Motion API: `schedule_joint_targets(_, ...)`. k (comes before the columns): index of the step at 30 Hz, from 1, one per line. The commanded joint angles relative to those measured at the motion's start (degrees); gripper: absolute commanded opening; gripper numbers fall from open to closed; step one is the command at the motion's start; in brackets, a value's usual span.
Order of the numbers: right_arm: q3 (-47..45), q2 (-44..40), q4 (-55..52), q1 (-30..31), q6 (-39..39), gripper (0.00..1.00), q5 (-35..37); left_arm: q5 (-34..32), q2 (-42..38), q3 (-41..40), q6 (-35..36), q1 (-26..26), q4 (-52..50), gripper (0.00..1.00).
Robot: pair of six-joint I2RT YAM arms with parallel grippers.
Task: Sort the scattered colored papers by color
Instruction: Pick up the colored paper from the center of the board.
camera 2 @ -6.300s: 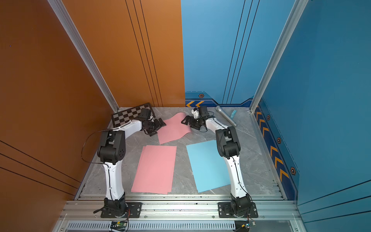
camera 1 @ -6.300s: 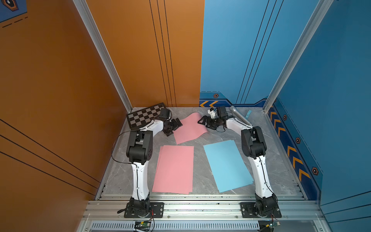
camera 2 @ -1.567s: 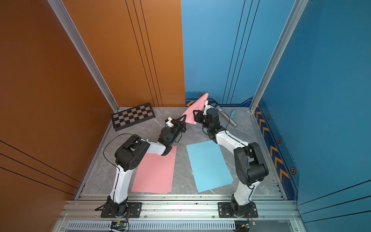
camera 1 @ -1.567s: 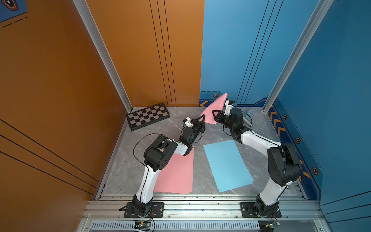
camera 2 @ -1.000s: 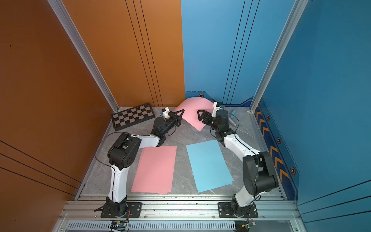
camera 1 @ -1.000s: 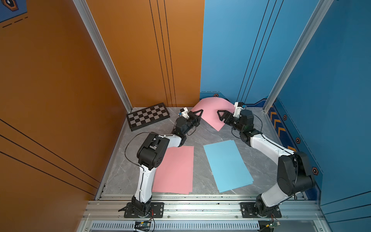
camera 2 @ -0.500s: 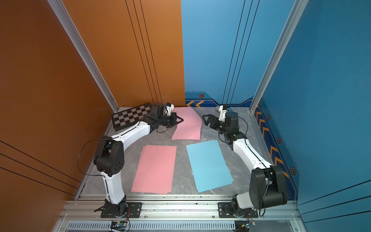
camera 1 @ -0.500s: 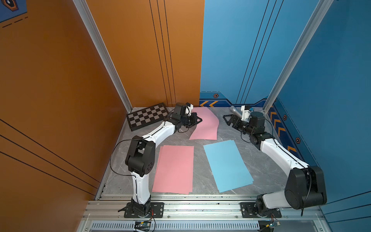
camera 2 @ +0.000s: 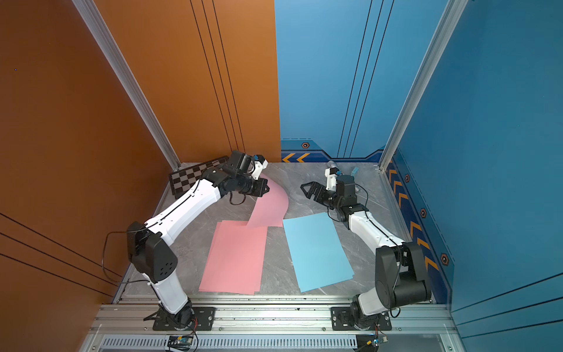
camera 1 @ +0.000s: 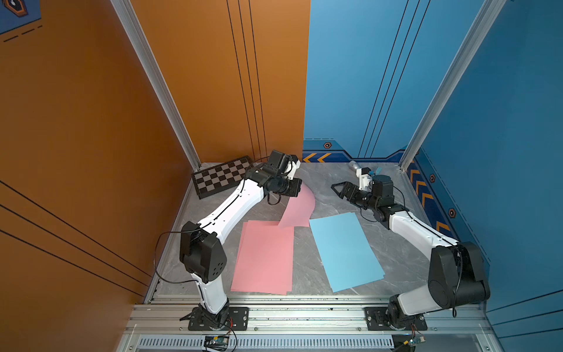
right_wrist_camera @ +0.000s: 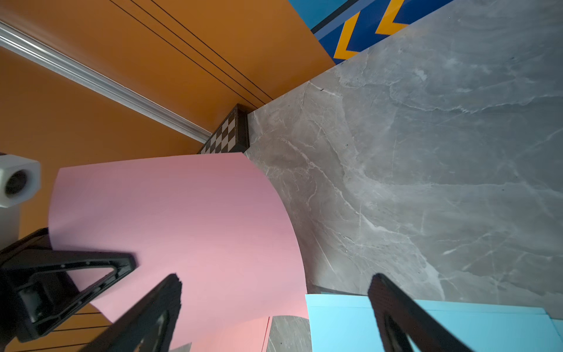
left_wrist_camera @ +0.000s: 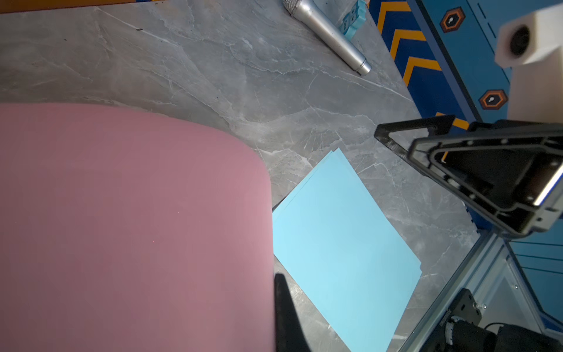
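Observation:
My left gripper (camera 1: 297, 190) (camera 2: 265, 189) is shut on the top edge of a pink paper (camera 1: 300, 210) (camera 2: 272, 210) (left_wrist_camera: 137, 228) at the back left. The sheet hangs curved, and its lower edge rests on the far corner of the pink stack (camera 1: 265, 256) (camera 2: 234, 259). A light blue stack (camera 1: 344, 250) (camera 2: 316, 250) (left_wrist_camera: 341, 243) lies to the right of it. My right gripper (camera 1: 338, 189) (camera 2: 306, 189) (right_wrist_camera: 275, 280) stands open and empty at the back right, apart from the held pink paper (right_wrist_camera: 182, 213).
A checkered board (camera 1: 222, 179) (camera 2: 189, 179) (right_wrist_camera: 227, 134) lies in the back left corner. A silver microphone (left_wrist_camera: 326, 33) (camera 1: 355, 166) and a small blue block (left_wrist_camera: 352, 18) lie in the back right corner. Orange and blue walls close in three sides.
The right gripper has drawn back to the right. The left gripper has shut on the pink sheet and raised it, and its lower edge now touches the pink stack.

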Motion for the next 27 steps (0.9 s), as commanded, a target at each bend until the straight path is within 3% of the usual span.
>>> schedule_joint_targets(1, -2.1, 0.1, 6.8, 0.8, 3.2, 0.99, -4.0, -2.1, -2.7, 2.3, 7.8, -1.5, -5.0, 0.00)
schedule_joint_targets(10, -8.3, 6.4, 29.2, 2.7, 15.5, 0.98, -8.5, -1.6, -8.7, 3.1, 17.6, -5.7, -5.5, 0.00)
schedule_joint_targets(15, -8.5, 7.9, 35.2, 4.5, 17.9, 0.98, -9.7, -1.7, -10.3, 3.0, 19.0, -5.9, -5.6, 0.00)
schedule_joint_targets(27, -10.8, 9.7, 52.4, 4.7, 24.9, 0.97, -13.4, 8.5, -12.6, 3.3, 21.3, -4.7, -5.8, 0.00)
